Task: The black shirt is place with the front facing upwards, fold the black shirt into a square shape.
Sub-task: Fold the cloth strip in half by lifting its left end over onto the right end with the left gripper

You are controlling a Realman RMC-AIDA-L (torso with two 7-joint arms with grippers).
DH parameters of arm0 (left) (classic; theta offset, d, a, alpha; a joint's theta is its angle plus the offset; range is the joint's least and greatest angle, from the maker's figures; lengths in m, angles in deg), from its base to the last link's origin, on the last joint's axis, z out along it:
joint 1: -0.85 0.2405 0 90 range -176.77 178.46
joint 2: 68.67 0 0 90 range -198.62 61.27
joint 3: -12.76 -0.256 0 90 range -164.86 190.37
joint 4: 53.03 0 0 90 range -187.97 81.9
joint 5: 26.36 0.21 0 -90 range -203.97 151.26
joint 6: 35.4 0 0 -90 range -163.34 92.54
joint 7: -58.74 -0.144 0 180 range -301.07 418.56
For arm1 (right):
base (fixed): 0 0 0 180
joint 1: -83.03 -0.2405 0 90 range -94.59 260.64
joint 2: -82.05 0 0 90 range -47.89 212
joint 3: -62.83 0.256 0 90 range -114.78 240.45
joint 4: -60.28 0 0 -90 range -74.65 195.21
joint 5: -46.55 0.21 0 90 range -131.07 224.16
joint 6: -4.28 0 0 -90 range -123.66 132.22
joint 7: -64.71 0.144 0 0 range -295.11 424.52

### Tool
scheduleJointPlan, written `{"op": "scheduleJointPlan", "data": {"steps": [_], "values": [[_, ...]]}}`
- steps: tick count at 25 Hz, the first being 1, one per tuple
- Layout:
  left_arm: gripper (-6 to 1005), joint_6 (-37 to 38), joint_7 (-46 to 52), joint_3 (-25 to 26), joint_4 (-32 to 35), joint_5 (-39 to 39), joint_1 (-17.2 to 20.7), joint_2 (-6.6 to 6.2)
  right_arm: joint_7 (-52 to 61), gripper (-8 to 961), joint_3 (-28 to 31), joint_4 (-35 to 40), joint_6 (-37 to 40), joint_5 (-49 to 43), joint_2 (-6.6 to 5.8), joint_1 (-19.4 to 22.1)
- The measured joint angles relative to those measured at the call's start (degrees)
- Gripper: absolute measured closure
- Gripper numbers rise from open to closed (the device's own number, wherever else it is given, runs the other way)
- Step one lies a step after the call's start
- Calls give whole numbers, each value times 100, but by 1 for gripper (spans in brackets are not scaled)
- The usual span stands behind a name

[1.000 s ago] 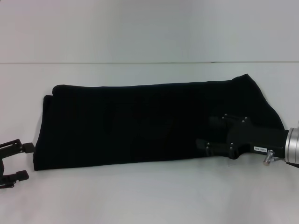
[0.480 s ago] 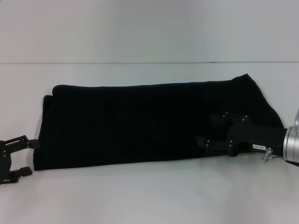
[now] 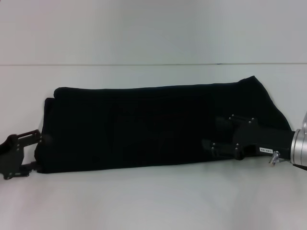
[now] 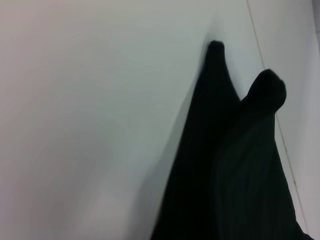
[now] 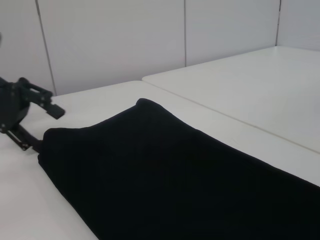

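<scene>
The black shirt (image 3: 153,124) lies folded into a long strip across the white table, also seen in the left wrist view (image 4: 235,165) and the right wrist view (image 5: 175,175). My left gripper (image 3: 37,151) is open at the strip's left end, one finger on either side of the near left corner; it shows far off in the right wrist view (image 5: 44,126). My right gripper (image 3: 212,136) rests low over the right part of the shirt, fingers spread with nothing between them. A small label with lettering shows on my right gripper.
The white table (image 3: 153,201) extends in front of and behind the shirt. A seam (image 3: 144,64) runs across the table behind it. A pale wall with panel joints (image 5: 185,30) stands beyond.
My left gripper has moved right and slightly down, from beside the shirt to its left end. The right gripper and the shirt have stayed in place.
</scene>
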Motion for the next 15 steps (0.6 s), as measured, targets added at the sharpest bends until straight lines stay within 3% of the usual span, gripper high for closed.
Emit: {"op": "scheduleJointPlan", "data": {"steps": [9, 15], "values": [[173, -225, 1, -263, 0, -1, -361, 11, 1, 102, 27, 1, 42, 5, 1, -13], [184, -255, -3, -289, 1, -1, -383, 9, 12, 102, 22, 1, 48, 5, 18, -30]]}}
